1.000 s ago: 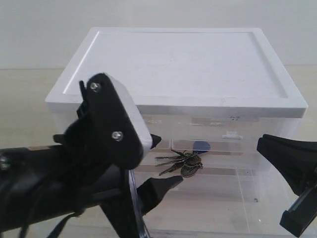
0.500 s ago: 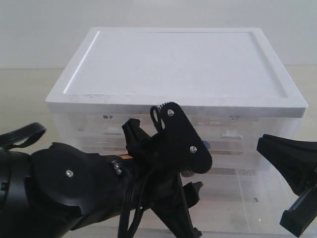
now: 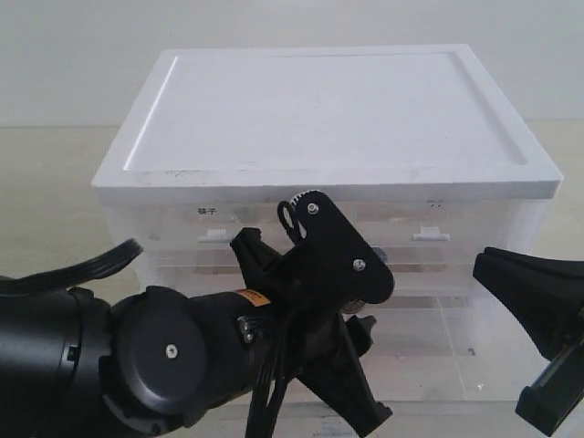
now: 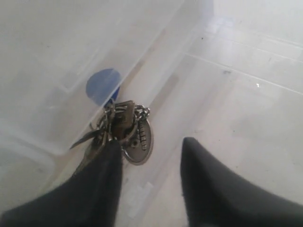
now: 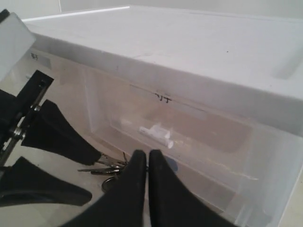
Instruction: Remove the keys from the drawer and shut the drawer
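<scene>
The keys (image 4: 124,124) lie on the floor of the pulled-out clear drawer (image 3: 443,370), with an oval metal tag (image 4: 140,142) and the round blue fob (image 4: 102,86) behind them. My left gripper (image 4: 151,144) is open and low over them. One finger (image 4: 102,179) overlaps the bunch in the left wrist view and the other finger (image 4: 208,189) stands apart over bare floor. In the exterior view the left arm (image 3: 310,292) hides the keys. The right wrist view shows the keys (image 5: 105,167) between the left gripper (image 5: 93,174) and my shut right gripper (image 5: 147,154), which holds nothing.
The drawer belongs to a clear cabinet with a white lid (image 3: 328,109). Two small upper drawers with white handles (image 3: 431,234) are closed. The right arm's black end (image 3: 538,301) hangs at the drawer's right front corner. The drawer's front wall runs along the bottom of the exterior view.
My left arm has swung right and down into the drawer, so its gripper now covers the keys. The cabinet has shifted slightly. The right arm has stayed still.
</scene>
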You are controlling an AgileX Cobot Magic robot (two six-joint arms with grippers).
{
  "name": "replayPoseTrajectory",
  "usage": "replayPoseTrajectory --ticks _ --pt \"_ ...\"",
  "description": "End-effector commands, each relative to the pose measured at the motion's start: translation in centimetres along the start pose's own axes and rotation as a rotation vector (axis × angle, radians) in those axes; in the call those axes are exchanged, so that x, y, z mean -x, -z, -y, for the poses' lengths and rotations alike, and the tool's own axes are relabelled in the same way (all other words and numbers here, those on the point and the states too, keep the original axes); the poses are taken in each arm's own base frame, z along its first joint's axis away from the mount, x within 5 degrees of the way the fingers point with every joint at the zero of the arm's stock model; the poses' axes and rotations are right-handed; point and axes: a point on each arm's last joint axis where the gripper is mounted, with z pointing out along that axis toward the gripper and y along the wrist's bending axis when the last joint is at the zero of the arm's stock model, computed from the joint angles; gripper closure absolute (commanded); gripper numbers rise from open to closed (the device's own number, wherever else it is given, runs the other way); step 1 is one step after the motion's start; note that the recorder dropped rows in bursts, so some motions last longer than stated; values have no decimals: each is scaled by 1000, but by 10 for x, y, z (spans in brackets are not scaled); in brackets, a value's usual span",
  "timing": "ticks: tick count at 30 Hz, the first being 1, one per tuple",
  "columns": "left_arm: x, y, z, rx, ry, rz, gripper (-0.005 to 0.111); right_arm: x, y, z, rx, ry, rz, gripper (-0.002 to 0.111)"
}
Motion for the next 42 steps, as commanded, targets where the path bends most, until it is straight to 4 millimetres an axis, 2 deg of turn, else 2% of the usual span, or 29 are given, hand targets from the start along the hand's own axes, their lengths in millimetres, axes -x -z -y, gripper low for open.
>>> replayPoseTrajectory --ticks 1,7,11,15,19,22,28,30,34,35,38,42 --pt "-6 -6 -5 11 -36 -27 102 2 -1 1 -2 -3 11 108" --pt "-2 6 8 -187 -75 -35 102 2 -1 1 -2 -3 11 108" --pt "7 25 13 -302 -94 -1 102 2 -1 1 -2 -3 11 108" --pt "11 45 9 -324 -89 44 102 2 -1 1 -3 -3 9 108" --pt "5 63 6 -354 -91 62 102 2 -1 1 -4 -3 7 108" --pt "-4 72 12 -434 -152 44 102 2 -1 1 -4 -3 7 108" --pt "-9 78 13 -472 -241 45 100 2 -1 1 -4 -3 7 108" --pt "-9 78 13 -468 -297 49 91 2 -1 1 -4 -3 7 108" --pt "-15 76 10 -431 -381 50 60 2 -1 1 -4 -3 7 108" --pt "-18 75 10 -418 -383 46 56 2 -1 1 -4 -5 7 108" --pt "-26 74 8 -396 -389 29 57 2 -1 1 -4 -5 7 108" --pt "-37 71 4 -330 -390 17 72 2 -1 1 -4 -5 7 108"
